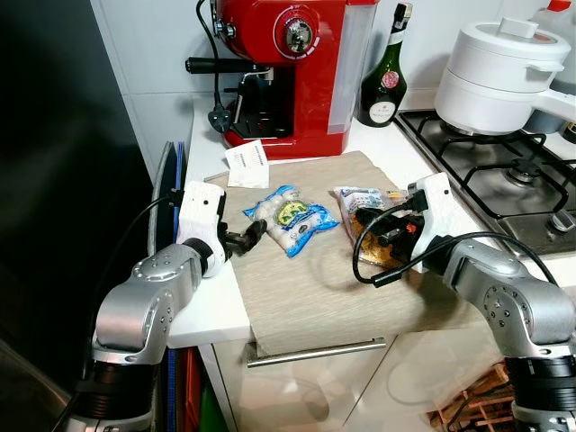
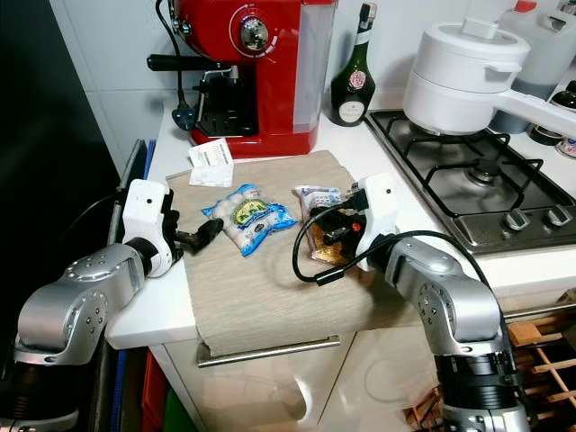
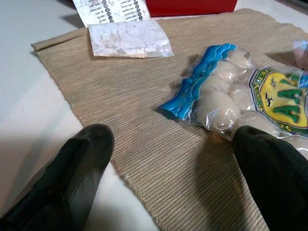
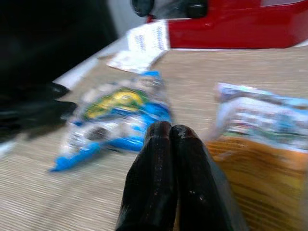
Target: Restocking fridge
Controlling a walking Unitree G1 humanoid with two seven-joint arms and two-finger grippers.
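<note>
Progress: early by my reckoning; both food packs lie on the beige mat (image 1: 315, 297) on the table (image 1: 211, 315), nothing lifted, nothing carried off.
Fish-ball bag (image 1: 290, 219): flat on the mat, blue-edged with a yellow-green label, just in front of the red coffee machine (image 1: 292, 67) (a slip of paper (image 1: 246, 165) lies between them).
Orange pack (image 1: 369, 220): on the mat to the right of the fish-ball bag, close beside it, partly under the right arm.
Left pincer (image 1: 250, 237): fingers spread wide, low over the mat's left edge, tips just short of the fish-ball bag, gripping nothing.
Right pincer (image 4: 171, 139): fingers pressed together, empty, hovering over the near edge of the orange pack.
Left to do: grasp each pack, carry both to the fridge, which would mean turning away from this table, and put them inside.
</note>
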